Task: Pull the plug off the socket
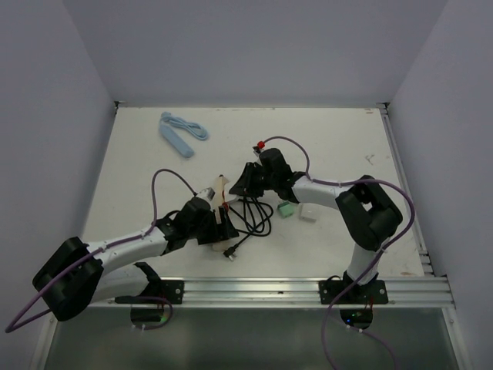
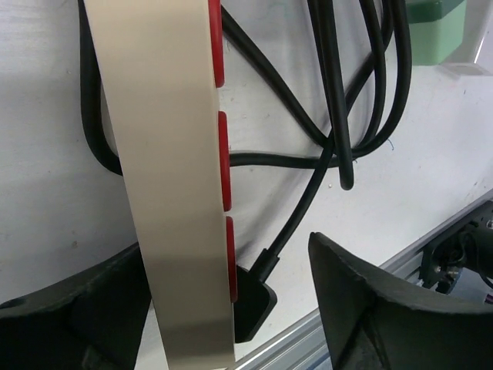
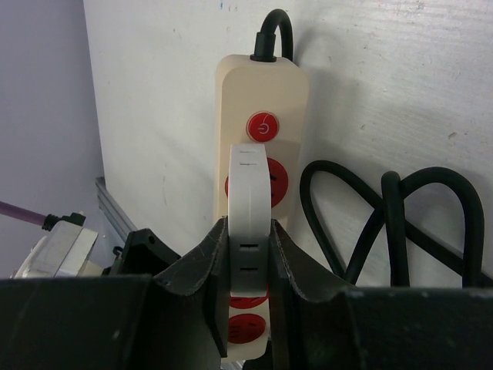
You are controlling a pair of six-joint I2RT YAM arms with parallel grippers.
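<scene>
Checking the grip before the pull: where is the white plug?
In the right wrist view the white plug stands mid-frame on the beige power strip, just below its red switch, clamped by the right gripper.

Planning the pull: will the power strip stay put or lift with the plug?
Likely lifts: the power strip looks slim and light, and the left gripper stands open around it. The black cable lies loosely looped, probably anchoring little.

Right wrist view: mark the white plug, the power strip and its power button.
white plug (image 3: 250, 185), right wrist view, upper white face
power strip (image 3: 293, 116), right wrist view, beige casing beside button
power button (image 3: 262, 127), right wrist view, red disc centre
</scene>
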